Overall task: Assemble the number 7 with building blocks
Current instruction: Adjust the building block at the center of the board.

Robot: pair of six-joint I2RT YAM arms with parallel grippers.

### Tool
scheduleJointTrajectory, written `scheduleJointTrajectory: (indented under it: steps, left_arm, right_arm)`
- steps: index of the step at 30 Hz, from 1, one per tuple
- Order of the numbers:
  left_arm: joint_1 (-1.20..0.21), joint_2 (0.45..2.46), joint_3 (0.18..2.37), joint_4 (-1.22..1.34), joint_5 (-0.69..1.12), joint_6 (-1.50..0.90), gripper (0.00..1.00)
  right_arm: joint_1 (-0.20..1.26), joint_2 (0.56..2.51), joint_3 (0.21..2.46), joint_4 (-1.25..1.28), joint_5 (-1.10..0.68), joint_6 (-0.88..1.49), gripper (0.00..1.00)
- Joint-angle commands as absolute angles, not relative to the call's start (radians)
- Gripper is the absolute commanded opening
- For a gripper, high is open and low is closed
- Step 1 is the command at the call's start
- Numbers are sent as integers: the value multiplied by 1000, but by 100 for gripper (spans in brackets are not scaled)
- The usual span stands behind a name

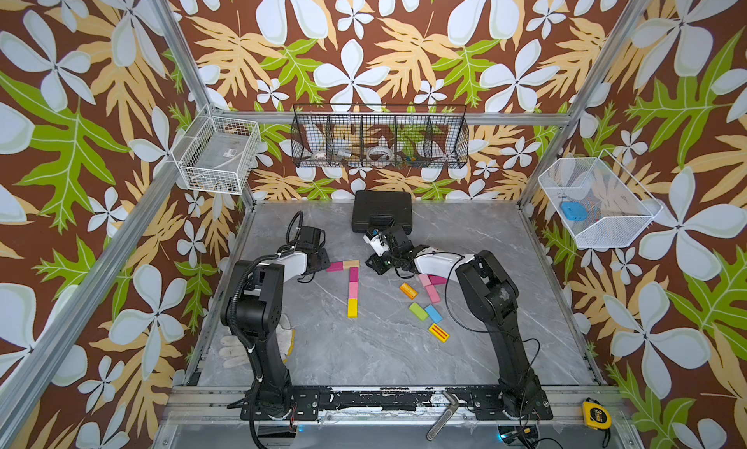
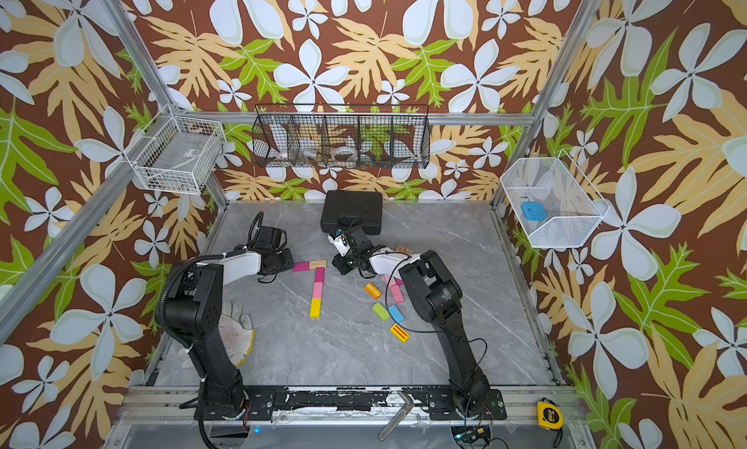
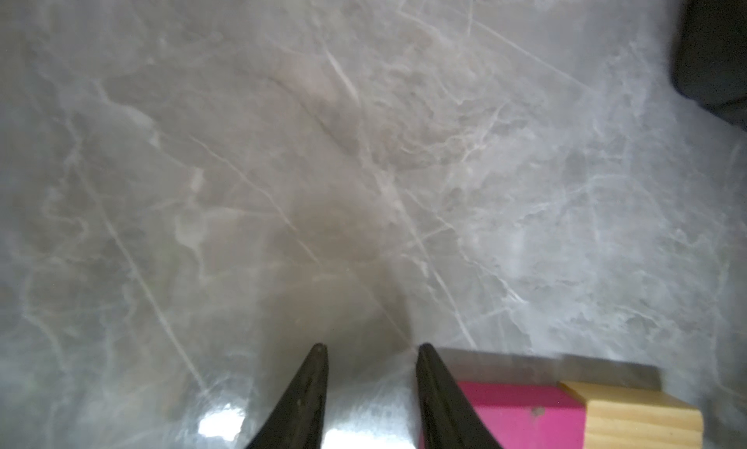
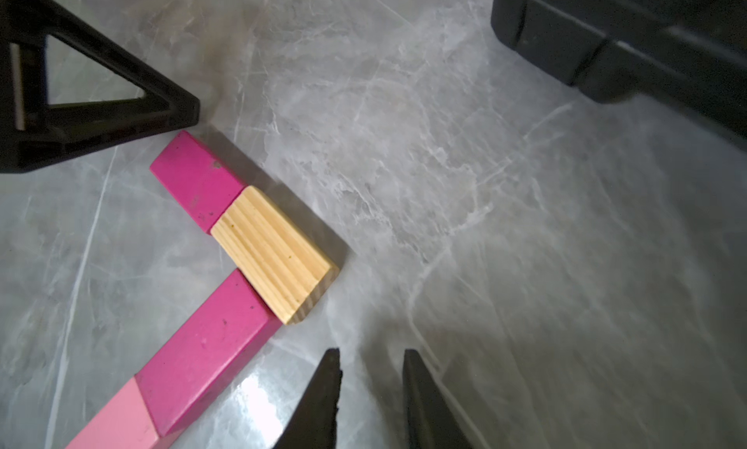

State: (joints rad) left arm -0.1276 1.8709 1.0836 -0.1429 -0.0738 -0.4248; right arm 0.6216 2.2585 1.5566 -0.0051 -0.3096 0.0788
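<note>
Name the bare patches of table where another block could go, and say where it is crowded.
Bare: front, between yellow block, striped block and rail; back right, beside the case. Crowded: loose blocks by the right arm.

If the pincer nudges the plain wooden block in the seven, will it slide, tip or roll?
Probably slide: the plain wooden rectangular block lies flat on the glossy grey marble-look tabletop. Flat faces make rolling unlikely. It may shove the magenta rectangular block butted against its end.

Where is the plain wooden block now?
In both top views the wooden block lies near the middle of the table, at the right end of the 7's top bar, touching the magenta block on its left.
</note>
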Motion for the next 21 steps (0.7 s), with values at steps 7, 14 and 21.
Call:
scheduleJointTrajectory:
  steps: [7,14,21]
  left_arm:
    - [-125,1870,1073,-170,-62,-431,40]
    - [-126,1881,1077,-169,-51,-427,40]
    - [-126,1887,1081,-171,-43,-423,40]
  right_arm:
    - [650,2299,1608,-50,-260,107,28]
    - [650,2302,1618,-57,-236,113,28]
    - [663,2327,1665,-87,-232,101,28]
